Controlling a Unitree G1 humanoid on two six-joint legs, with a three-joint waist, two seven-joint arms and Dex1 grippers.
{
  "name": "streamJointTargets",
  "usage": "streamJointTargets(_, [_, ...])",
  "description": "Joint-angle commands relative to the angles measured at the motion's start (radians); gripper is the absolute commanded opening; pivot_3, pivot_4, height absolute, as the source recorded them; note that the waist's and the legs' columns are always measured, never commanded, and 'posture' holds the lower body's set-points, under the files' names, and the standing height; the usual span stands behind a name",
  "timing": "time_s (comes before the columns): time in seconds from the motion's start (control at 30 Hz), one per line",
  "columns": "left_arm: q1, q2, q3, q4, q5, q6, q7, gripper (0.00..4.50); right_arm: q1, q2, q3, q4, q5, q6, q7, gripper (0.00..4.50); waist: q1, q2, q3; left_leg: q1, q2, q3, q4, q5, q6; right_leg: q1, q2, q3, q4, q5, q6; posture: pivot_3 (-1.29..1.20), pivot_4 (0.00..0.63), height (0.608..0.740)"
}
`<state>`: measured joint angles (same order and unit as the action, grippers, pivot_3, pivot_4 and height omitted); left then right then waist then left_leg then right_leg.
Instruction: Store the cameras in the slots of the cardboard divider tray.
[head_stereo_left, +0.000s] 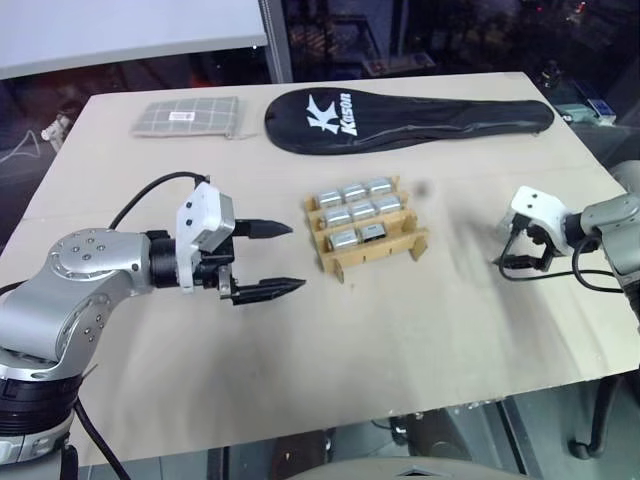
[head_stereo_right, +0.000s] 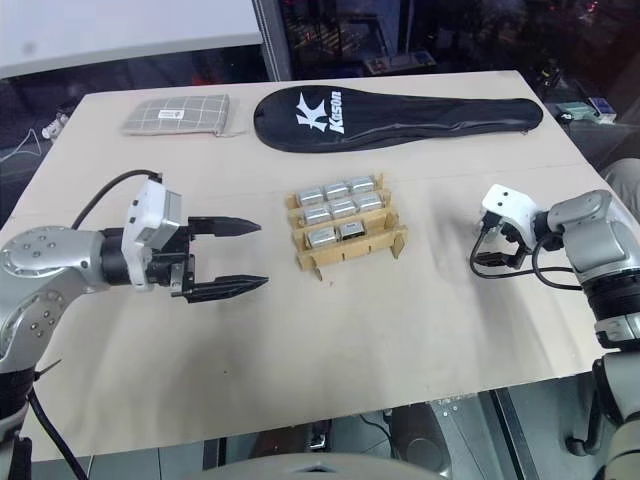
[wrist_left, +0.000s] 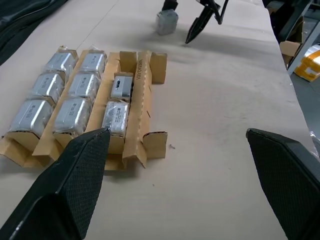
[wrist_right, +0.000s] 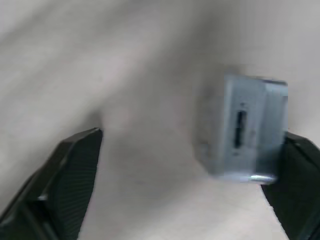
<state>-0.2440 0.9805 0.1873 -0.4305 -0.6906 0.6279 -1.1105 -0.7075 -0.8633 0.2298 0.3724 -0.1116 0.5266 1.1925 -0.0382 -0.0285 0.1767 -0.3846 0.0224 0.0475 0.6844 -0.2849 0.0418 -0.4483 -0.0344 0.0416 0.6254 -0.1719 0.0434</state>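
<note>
The cardboard divider tray (head_stereo_left: 418, 243) sits mid-table with several silver-grey cameras (head_stereo_left: 362, 210) in its slots; the front row's right end slot (wrist_left: 128, 62) holds none. One more camera (wrist_right: 250, 131) lies on the table between the wide-apart fingers of my right gripper (wrist_right: 192, 137), close against one finger (wrist_right: 300, 170) and free of the other. From the left wrist view that camera (wrist_left: 166, 22) rests beside the right gripper's fingers (wrist_left: 199, 26). My right gripper (head_stereo_left: 512, 258) is open, to the right of the tray. My left gripper (head_stereo_left: 270, 258) hovers open left of the tray, pointing at it.
A black racket cover (head_stereo_left: 400, 120) lies across the back of the table, with a flat grey checked pouch (head_stereo_left: 188, 115) to its left. Bare tabletop (head_stereo_left: 400, 330) stretches in front of the tray up to the near edge.
</note>
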Motion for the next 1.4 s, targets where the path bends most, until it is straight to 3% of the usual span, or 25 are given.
streamJointTargets(0.03, [-0.02, 0.014, 0.013, -0.018, -0.006, -0.007, -0.007, 4.5, -0.015, 0.001, -0.021, 0.001, 0.008, 0.016, -0.021, 4.46, 0.0, 0.0, 0.0, 0.0, 0.0, 0.0, 0.0, 0.0, 0.0, 0.0, 0.0, 0.0, 0.0, 0.0, 0.0, 0.0, 0.15, 0.74])
streamJointTargets(0.67, [-0.021, 0.01, 0.011, -0.012, 0.003, -0.01, -0.016, 4.5, -0.08, -0.017, -0.037, 0.032, 0.04, 0.028, -0.037, 4.46, 0.0, 0.0, 0.0, 0.0, 0.0, 0.0, 0.0, 0.0, 0.0, 0.0, 0.0, 0.0, 0.0, 0.0, 0.0, 0.0, 0.15, 0.74])
streamJointTargets(0.93, [-0.02, 0.017, 0.019, -0.013, 0.002, -0.012, -0.02, 4.5, -0.094, -0.032, -0.032, 0.045, 0.042, 0.019, -0.026, 0.9, -0.001, 0.0, 0.0, 0.0, 0.0, 0.0, 0.0, 0.0, 0.0, 0.0, 0.0, 0.0, 0.0, 0.0, 0.0, 0.0, 0.15, 0.74])
streamJointTargets(0.97, [-0.022, 0.017, 0.018, -0.011, 0.003, -0.012, -0.021, 4.5, -0.097, -0.033, -0.032, 0.046, 0.041, 0.016, -0.025, 0.73, 0.0, 0.0, 0.0, 0.0, 0.0, 0.0, 0.0, 0.0, 0.0, 0.0, 0.0, 0.0, 0.0, 0.0, 0.0, 0.0, 0.15, 0.74])
streamJointTargets(1.2, [-0.024, 0.029, 0.029, -0.008, 0.003, -0.019, -0.031, 4.5, -0.152, -0.007, -0.042, -0.037, 0.084, -0.051, 0.027, 0.73, -0.003, 0.001, 0.001, 0.0, 0.0, 0.0, 0.0, 0.0, 0.0, 0.0, 0.0, 0.0, 0.0, 0.0, 0.0, 0.0, 0.15, 0.74])
streamJointTargets(1.4, [-0.037, 0.047, 0.038, -0.003, 0.002, -0.027, -0.045, 4.5, -0.21, 0.09, -0.016, -0.156, 0.19, -0.353, 0.179, 0.73, -0.004, 0.002, 0.001, 0.001, 0.001, 0.0, 0.0, 0.0, 0.0, 0.0, 0.001, 0.0, 0.0, 0.0, 0.0, 0.0, 0.15, 0.74])
